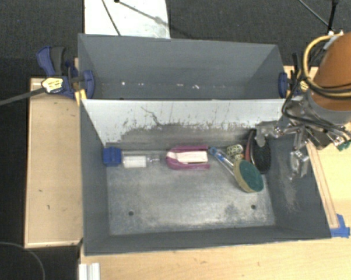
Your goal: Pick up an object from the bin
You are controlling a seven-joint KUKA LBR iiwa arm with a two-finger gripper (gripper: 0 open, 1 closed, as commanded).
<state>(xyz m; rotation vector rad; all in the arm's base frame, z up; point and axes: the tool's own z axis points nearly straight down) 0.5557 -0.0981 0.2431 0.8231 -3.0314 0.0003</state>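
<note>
My gripper [298,161] hangs over the bin's right sloping wall, a short way right of the things at the back right of the floor. Nearest to it lies a black oval thing with a red edge [260,154], leaning at the back wall. Just left and in front of that rests a round pad with a green face and tan rim [249,177]. A slim blue and clear stick [222,158] runs slantwise up from the pad. Nothing shows between the gripper's tips.
A purple case with a white and pink top [188,158] lies at the back middle. Left of it are a clear tube [136,161] and a blue cap [111,156]. A small greenish bit [234,150] sits by the back wall.
</note>
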